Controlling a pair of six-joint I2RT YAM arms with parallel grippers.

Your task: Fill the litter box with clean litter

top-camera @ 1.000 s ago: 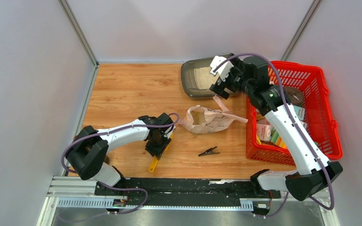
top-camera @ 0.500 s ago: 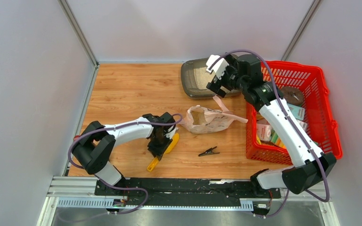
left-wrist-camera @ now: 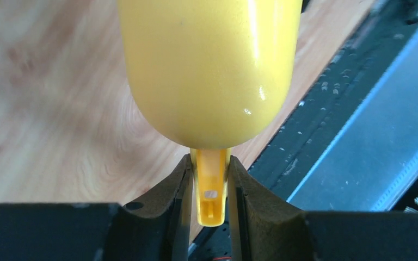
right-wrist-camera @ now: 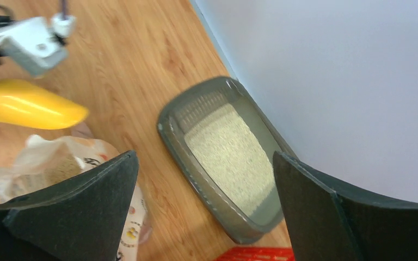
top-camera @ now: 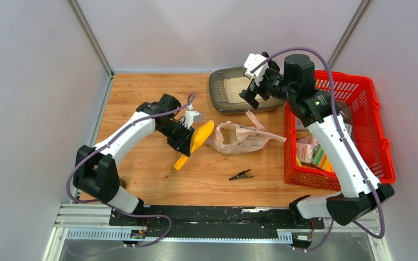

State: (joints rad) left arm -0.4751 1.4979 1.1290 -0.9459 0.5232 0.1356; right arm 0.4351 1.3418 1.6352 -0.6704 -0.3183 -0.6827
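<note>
The dark grey litter box (top-camera: 216,87) sits at the back of the table, with pale beige litter (top-camera: 233,89) in it; both show in the right wrist view, box (right-wrist-camera: 179,147) and litter (right-wrist-camera: 231,155). My left gripper (top-camera: 182,137) is shut on the handle of a yellow scoop (top-camera: 198,138), held lifted beside an open paper litter bag (top-camera: 239,138). In the left wrist view the scoop (left-wrist-camera: 209,70) fills the upper middle of the frame. My right gripper (top-camera: 251,89) is open and empty above the box's right end.
A red mesh basket (top-camera: 381,136) with packets stands at the right. A black clip (top-camera: 240,175) lies on the table in front of the bag. The bag also shows in the right wrist view (right-wrist-camera: 49,163).
My left gripper has lifted the yellow scoop off the table and carried it back. My right gripper has shifted slightly and stays open over the box.
</note>
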